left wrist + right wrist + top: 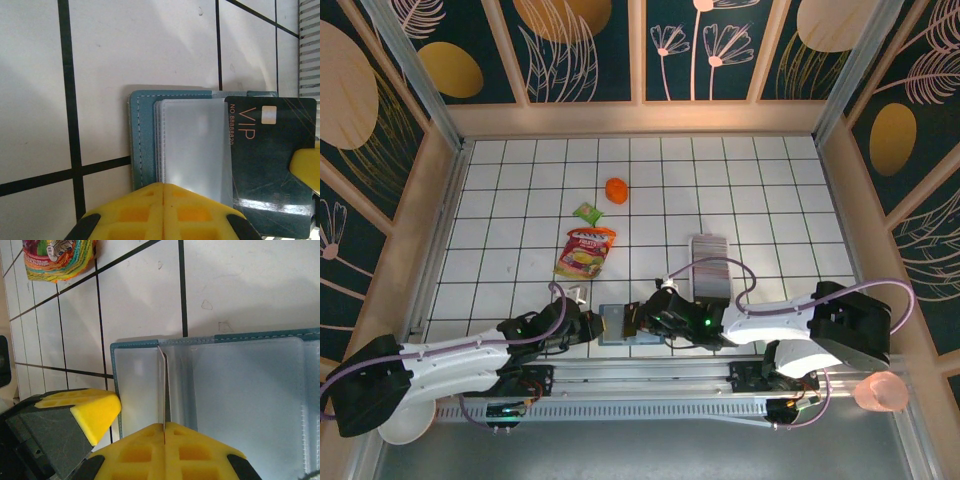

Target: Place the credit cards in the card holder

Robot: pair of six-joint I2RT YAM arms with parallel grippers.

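Note:
The teal card holder lies open on the tiles near the front edge, between my two grippers. Its clear sleeves face up. My right gripper is shut on a dark VIP credit card, held on edge over the holder, its far end at the left sleeve. My left gripper is shut, its tip resting on the holder's near edge with nothing visible between the fingers. More credit cards stand packed in a row in the white tray behind the right arm.
A red-yellow snack pouch lies behind the holder, with a green packet and an orange object further back. A pink cup stands off the table at the right. Wooden walls enclose the tiled surface.

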